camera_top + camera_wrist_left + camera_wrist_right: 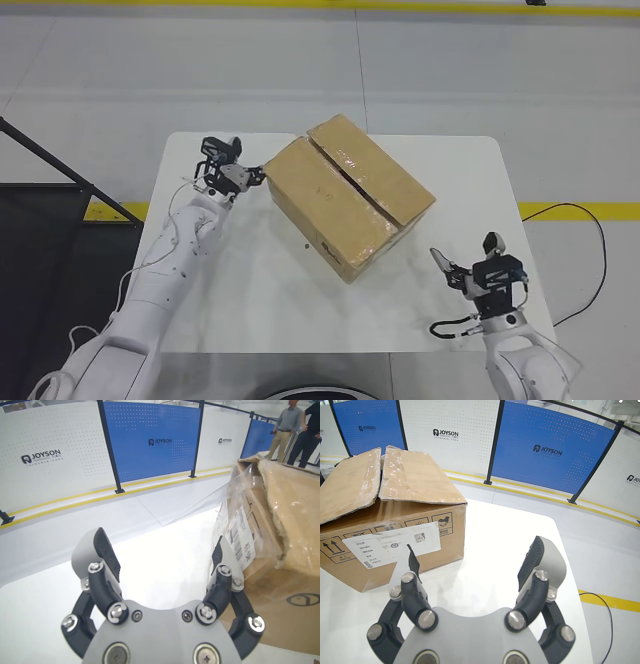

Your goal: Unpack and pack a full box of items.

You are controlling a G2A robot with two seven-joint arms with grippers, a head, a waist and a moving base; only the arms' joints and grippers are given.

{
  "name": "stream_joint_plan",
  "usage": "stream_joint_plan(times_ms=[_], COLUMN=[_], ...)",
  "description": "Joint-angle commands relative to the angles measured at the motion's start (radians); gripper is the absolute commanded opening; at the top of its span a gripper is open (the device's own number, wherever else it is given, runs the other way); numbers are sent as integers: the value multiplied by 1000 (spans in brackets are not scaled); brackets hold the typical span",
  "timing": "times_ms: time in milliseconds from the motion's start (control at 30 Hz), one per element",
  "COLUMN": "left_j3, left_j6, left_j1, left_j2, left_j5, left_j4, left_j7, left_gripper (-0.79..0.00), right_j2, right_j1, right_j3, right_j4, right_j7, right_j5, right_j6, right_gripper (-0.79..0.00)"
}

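A closed cardboard box (350, 195) sits at the middle of a white bench (250, 300), turned at an angle. Its long axis follows the seam (348, 182) between two shut top flaps and runs from the far left toward the near right. Loose clear tape clings along the seam and at one end.

The left tool (256, 176) is released, fingers spread, just beside the box's left corner. Whether a finger touches the cardboard I cannot tell.

The right tool (465, 252) is also released. It hovers by the bench's near right edge, well apart from the box, which lies ahead and to its left.

The left arm is much nearer, so the opening move likely falls to it.
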Motion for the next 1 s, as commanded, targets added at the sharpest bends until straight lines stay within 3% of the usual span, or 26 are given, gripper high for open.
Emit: stream_joint_plan(times_ms=[0, 467, 967], left_j3=[1, -35, -125], left_j6=[-24, -159, -245], left_j1=[0, 66, 261], left_j2=[1, 26, 75], left_j5=[3, -13, -14], left_j4=[8, -48, -337], left_j7=[15, 18, -23], left_gripper=[0, 0, 0], right_j2=[-1, -5, -10], right_j1=[-3, -5, -17], right_j3=[3, 2, -9], right_j4=[-1, -18, -39], right_j7=[-2, -5, -21], right_j5=[2, 1, 7], right_j6=[1, -2, -3], right_gripper=[0, 0, 0])
